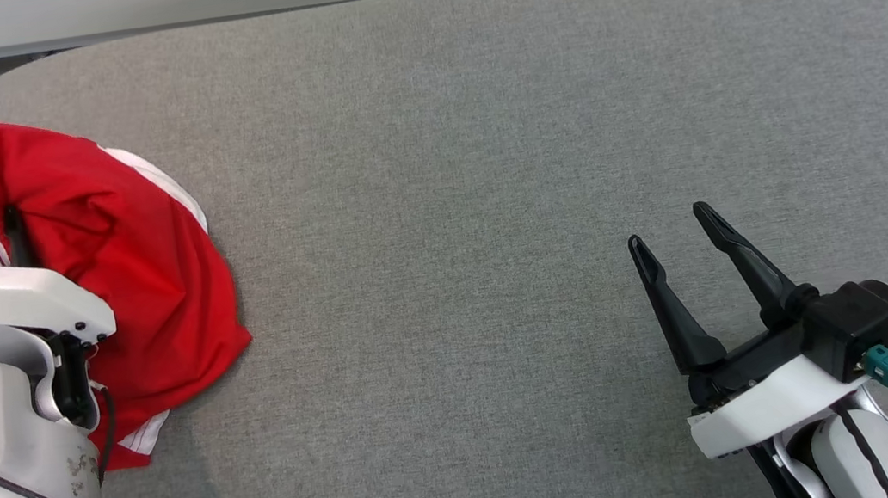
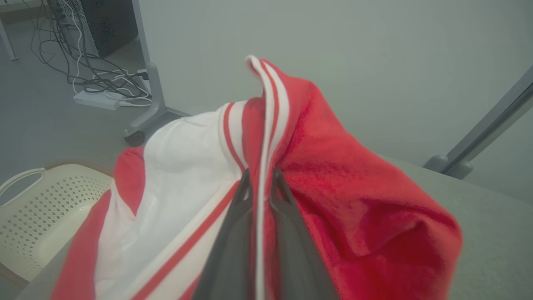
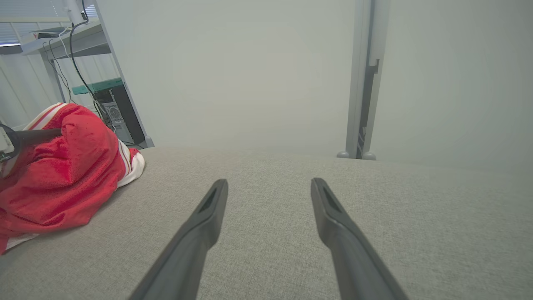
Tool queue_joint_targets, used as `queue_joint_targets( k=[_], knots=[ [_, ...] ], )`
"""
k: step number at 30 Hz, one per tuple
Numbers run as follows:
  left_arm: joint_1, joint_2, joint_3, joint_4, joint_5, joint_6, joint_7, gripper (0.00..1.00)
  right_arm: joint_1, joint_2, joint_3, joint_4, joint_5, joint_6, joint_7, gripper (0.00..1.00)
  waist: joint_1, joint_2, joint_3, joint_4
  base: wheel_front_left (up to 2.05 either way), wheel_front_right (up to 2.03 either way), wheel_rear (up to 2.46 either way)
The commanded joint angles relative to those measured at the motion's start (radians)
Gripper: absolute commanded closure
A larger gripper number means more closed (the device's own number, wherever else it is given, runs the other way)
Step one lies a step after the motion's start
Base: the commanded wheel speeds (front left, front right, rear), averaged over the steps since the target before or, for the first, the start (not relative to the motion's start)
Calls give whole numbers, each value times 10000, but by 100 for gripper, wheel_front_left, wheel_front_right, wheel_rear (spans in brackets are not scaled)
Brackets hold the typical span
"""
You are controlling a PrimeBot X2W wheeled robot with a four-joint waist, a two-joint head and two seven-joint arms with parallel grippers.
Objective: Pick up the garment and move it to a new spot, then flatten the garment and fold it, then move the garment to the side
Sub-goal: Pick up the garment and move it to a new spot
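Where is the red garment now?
In the head view the red garment lies bunched at the left edge of the table, its striped edge between the jaws of the left gripper.
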Motion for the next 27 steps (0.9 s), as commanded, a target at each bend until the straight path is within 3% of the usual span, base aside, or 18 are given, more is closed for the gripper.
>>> queue_joint_targets(
  k=[1,6,8,20,27],
  knots=[
    [-106,-5,-59,-231,29,-148,-176,100,143,-71,-6,39,133,1,-65,0,0,0,-248,-106,0,0,0],
    [523,78,-108,-1518,-67,-587,-683,100,171,-72,56,23,303,1,-65,0,0,0,-625,-365,0,0,0],
    [571,-172,-157,-2263,-191,-687,-710,100,206,-72,56,-44,427,1,-65,0,0,0,-744,-512,0,0,0],
    [1791,-863,-854,-7159,-336,-325,678,100,430,-65,8,-132,708,1,-65,0,0,0,-1340,-2025,0,0,0],
    [1792,-1057,-1409,-8554,-464,-239,1451,100,491,-63,-42,-179,879,1,-51,0,0,0,-1457,-3156,0,0,0]
  ],
)
